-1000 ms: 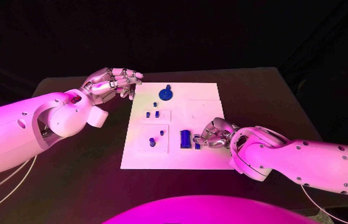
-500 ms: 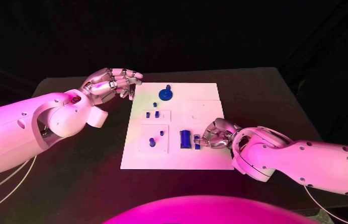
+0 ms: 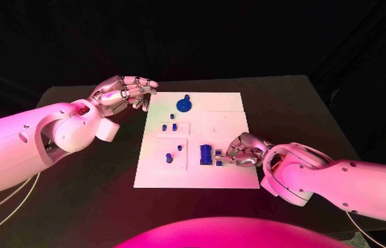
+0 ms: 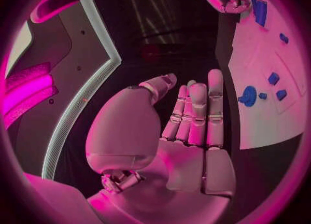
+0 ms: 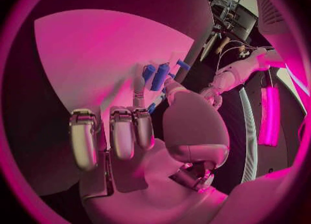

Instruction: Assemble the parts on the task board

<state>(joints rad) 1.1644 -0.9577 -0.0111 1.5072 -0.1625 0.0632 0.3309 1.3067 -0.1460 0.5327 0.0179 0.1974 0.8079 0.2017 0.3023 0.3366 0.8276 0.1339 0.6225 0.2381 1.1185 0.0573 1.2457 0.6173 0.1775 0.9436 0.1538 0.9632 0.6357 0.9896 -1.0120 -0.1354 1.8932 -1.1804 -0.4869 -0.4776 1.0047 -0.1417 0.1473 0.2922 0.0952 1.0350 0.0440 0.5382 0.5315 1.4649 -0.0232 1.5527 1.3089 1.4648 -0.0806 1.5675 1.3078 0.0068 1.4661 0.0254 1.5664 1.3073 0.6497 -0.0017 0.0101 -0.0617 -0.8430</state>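
Silver and curled, the left hand point(image 3: 125, 92) hangs over the dark surface point(image 3: 305, 108) just beside the far left corner of the task board point(image 3: 229, 106), not touching it. In the left wrist view the same hand point(image 4: 175, 130) shows its palm with the fingers point(image 4: 215, 105) lying straight and side by side and nothing in them — so the two views do not agree well enough to tell whether it is clenched or released; it holds nothing.

The white task board lies in the middle of the surface. On it, starting at its left side, a small blue peg point(image 3: 169, 157) stands in the near left square, and a pair of small blue pieces point(image 3: 169, 127) sits in the square beyond it, with a tiny blue piece point(image 3: 172, 115) just past them. Further along, near the far edge, is a round blue part point(image 3: 185, 103) with a knob. Toward the near edge a longer blue block point(image 3: 206, 153) lies flat on the board.

Just beside that block, the right hand point(image 3: 240, 151) hangs well above the board, fingers bent over a small blue part point(image 3: 218, 157) — the right wrist view shows fingertips point(image 5: 170, 85) in front of blue pieces point(image 5: 160, 76) against the white plate, but whether the piece is truly pinched cannot be told.
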